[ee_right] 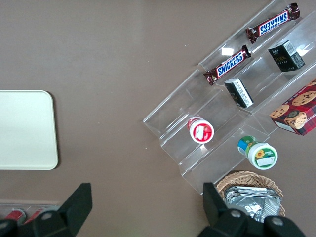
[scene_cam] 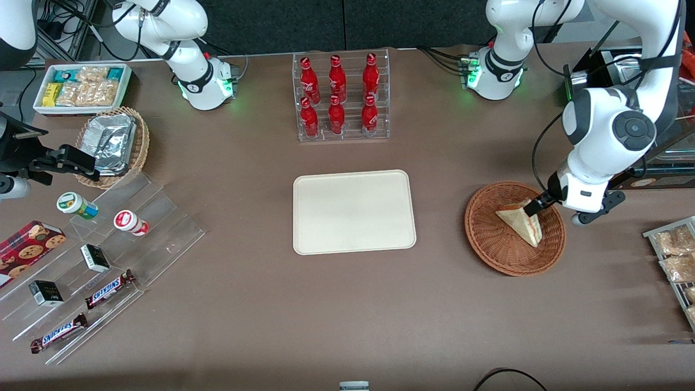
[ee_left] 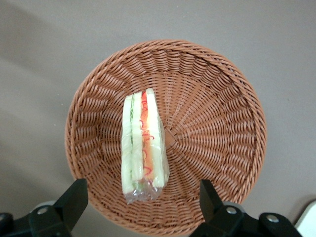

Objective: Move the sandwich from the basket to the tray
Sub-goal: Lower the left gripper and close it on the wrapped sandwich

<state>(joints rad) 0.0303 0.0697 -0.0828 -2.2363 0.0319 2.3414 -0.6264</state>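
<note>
Claw (ee_left: 140, 205) hangs wide open above the sandwich (ee_left: 142, 145) in the basket (ee_left: 217, 123); only the wrist camera reveals its red-green filling.

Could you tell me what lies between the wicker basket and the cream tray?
Only bare brown table, in the front view. The claw hovers open above the reddish-brown basket.
</note>
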